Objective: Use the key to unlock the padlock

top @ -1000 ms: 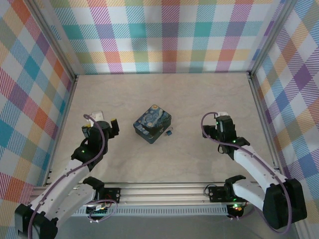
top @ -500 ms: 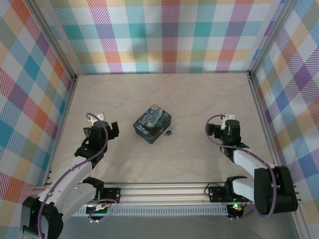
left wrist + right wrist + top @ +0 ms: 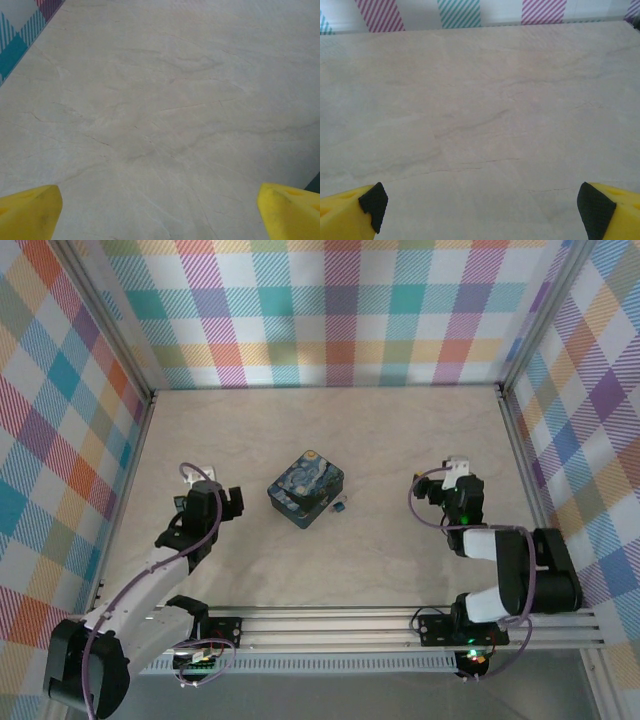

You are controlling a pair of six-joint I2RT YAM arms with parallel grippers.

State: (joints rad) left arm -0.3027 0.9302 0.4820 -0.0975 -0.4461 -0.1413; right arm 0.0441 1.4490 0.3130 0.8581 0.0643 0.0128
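The padlock (image 3: 341,506) is a tiny dark bluish piece lying on the table just right of the starry-night box (image 3: 305,487). The key is too small to tell apart from here. My left gripper (image 3: 207,495) sits well left of the box. In the left wrist view the left gripper (image 3: 160,215) is open, its yellow fingertips (image 3: 30,210) far apart over bare table. My right gripper (image 3: 452,487) sits well right of the padlock. The right wrist view shows the right gripper (image 3: 480,212) open too, with nothing between its dark pads (image 3: 595,210).
Plaid walls (image 3: 330,310) enclose the pale marble-look table (image 3: 330,430) on the back and both sides. An aluminium rail (image 3: 330,625) runs along the near edge by the arm bases. The right wrist view faces the striped back wall (image 3: 460,12).
Both arms have moved a little, the right one most, its gripper now slightly nearer the back wall. Both grippers stayed open. Box and padlock have not moved.
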